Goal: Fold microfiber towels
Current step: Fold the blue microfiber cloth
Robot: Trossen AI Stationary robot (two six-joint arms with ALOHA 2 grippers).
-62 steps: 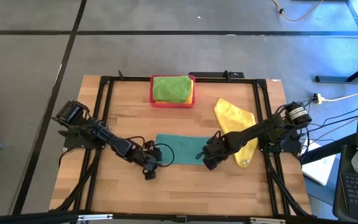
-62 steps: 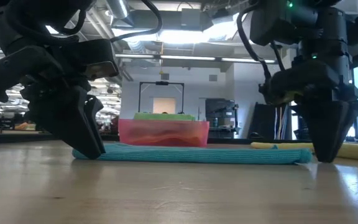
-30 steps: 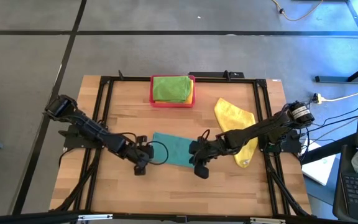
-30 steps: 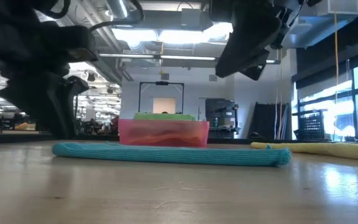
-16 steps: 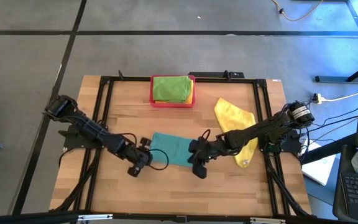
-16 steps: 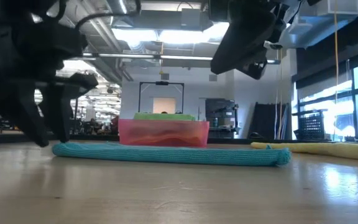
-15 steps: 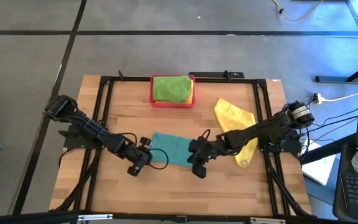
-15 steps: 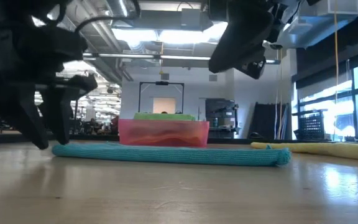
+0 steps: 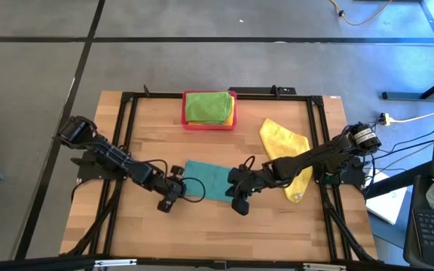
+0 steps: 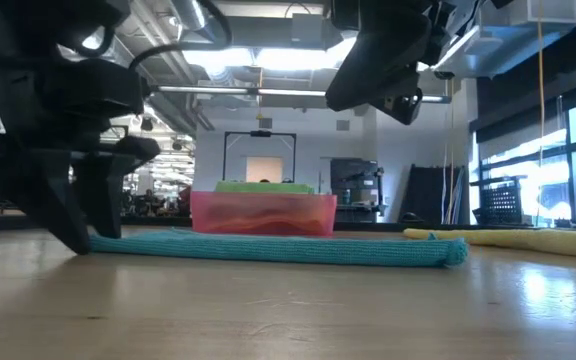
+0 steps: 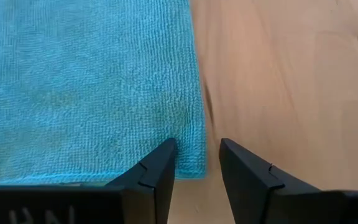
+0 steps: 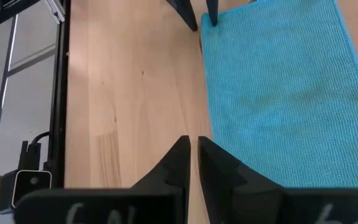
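**Grippers at both ends of teal towel**

Nearest the front edge of the table (image 9: 217, 233): bare wood. Just behind, folded teal towel (image 9: 208, 181) flat at mid-table, between the two grippers. Left gripper (image 9: 166, 202) down at the towel's near left corner, fingers (image 11: 157, 171) parted a little, straddling the corner edge, nothing gripped, tips at table level in the low view. Right gripper (image 9: 239, 205) at the towel's right end, raised clear of the cloth in the low view, fingers (image 12: 178, 163) nearly together, holding nothing. Farther right, yellow towel (image 9: 286, 154) loose and rumpled, partly under the right arm, apart from the teal one. At the far edge, pink tray (image 9: 209, 122) with green towel (image 9: 208, 106) folded inside. Beyond the table in the low view, a lit workshop room.
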